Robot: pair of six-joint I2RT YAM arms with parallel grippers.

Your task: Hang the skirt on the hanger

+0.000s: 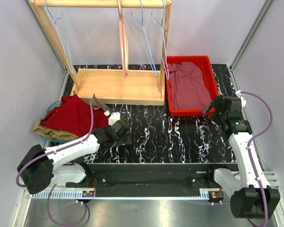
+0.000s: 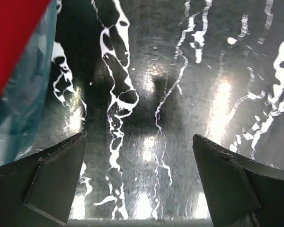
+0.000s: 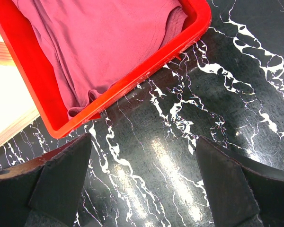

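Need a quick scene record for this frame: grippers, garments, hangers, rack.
left gripper: open, empty, over the table beside the red garment
right gripper: open, empty, by the red bin's near corner
red garment: heaped at table's left
pink garment: lying in red bin
hangers: hanging on wooden rack, bare
skirt: unclear which garment

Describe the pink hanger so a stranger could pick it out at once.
At the far side of the table stands a wooden rack. Near the middle of its top rail hangs the pink hanger. It is the only pink one; the wire hangers on either side are pale blue.
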